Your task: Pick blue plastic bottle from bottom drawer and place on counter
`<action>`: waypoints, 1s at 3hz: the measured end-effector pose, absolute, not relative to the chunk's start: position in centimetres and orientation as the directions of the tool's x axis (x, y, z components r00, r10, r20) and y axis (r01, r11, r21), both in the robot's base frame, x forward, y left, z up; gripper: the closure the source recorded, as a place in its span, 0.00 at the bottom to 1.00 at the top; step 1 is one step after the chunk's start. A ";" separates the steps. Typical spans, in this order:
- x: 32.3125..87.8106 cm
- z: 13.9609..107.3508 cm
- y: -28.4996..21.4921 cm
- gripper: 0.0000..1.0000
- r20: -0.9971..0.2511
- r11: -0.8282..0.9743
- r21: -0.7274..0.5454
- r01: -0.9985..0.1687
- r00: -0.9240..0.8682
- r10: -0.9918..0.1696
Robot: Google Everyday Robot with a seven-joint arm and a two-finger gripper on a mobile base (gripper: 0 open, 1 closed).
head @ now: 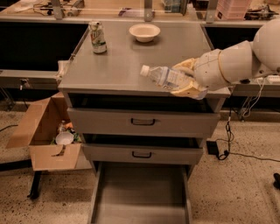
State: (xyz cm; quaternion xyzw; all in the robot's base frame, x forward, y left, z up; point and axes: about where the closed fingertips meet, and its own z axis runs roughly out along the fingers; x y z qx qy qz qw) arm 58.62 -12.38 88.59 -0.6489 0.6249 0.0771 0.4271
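Observation:
My gripper (183, 79) is shut on the blue plastic bottle (162, 77), a clear bluish bottle with a white cap pointing left. It holds the bottle on its side, just above the front right part of the grey counter (127, 65). The white arm reaches in from the right. The bottom drawer (141, 192) stands pulled open below, its bare grey floor showing nothing on it.
A green-and-white can (97, 37) and a white bowl (145, 32) stand at the back of the counter. Two slightly open drawers with black handles (143, 122) face front. An open cardboard box (48, 131) sits on the floor at left. A wooden workbench (131, 8) runs behind.

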 end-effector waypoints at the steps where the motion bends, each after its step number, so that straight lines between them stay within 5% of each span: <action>1: 58.6 88.5 -12.4 1.00 -0.635 0.146 -0.457 -0.878 0.207 -0.744; 3: 64.9 87.4 -14.8 1.00 -0.652 0.224 -0.289 -0.931 0.020 -0.758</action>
